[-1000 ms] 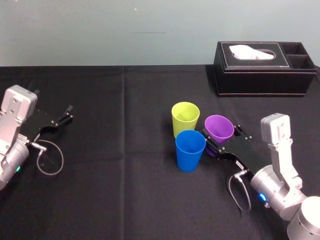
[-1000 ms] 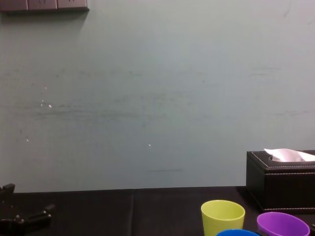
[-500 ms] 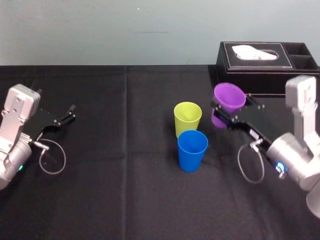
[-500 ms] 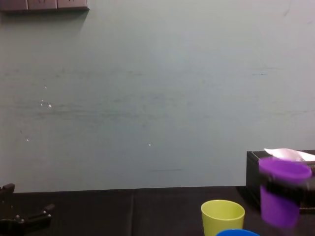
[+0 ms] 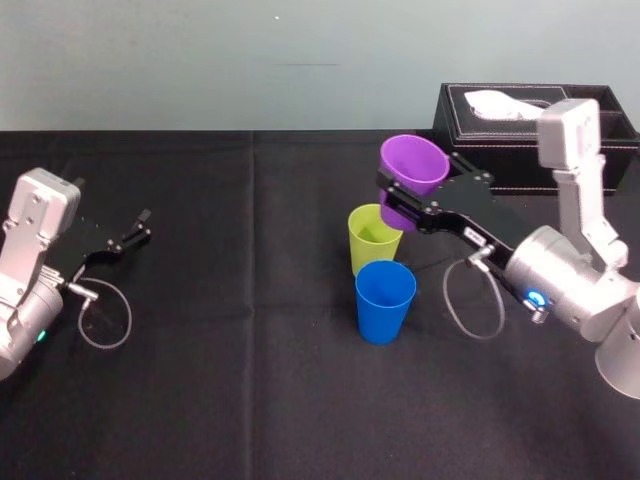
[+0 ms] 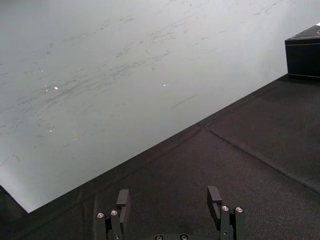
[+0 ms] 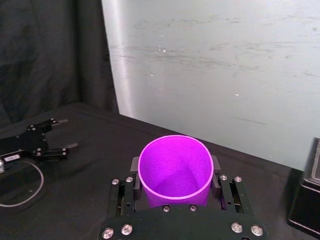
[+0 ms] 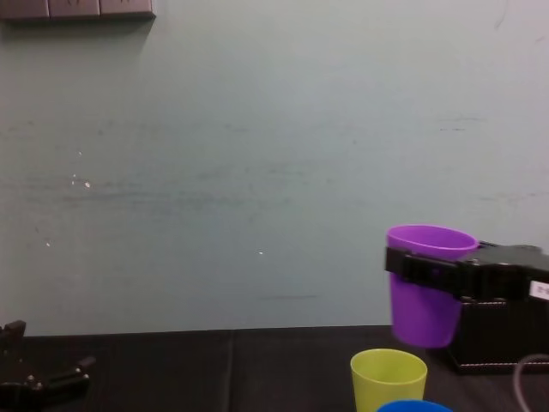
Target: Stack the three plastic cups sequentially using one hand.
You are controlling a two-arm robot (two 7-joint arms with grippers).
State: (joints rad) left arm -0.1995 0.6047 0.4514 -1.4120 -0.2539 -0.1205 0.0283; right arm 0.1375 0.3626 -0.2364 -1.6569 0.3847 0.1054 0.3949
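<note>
The purple cup (image 5: 415, 165), clamped in the right gripper (image 5: 403, 203), is held above the yellow-green cup (image 5: 373, 240), toward one o'clock. It should be centred over that rim, then lowered level. The left gripper (image 5: 125, 238) is parked at nine o'clock, jaws apart.

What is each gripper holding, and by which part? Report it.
Right gripper: the purple cup, clamped on its upper wall just below the rim. Left gripper: open, holding nothing.

A test lab is suggested by a black cloth-draped tabletop (image 5: 250, 400), a bare grey-green wall (image 5: 200, 60) and a black tissue box (image 5: 505, 150).
</note>
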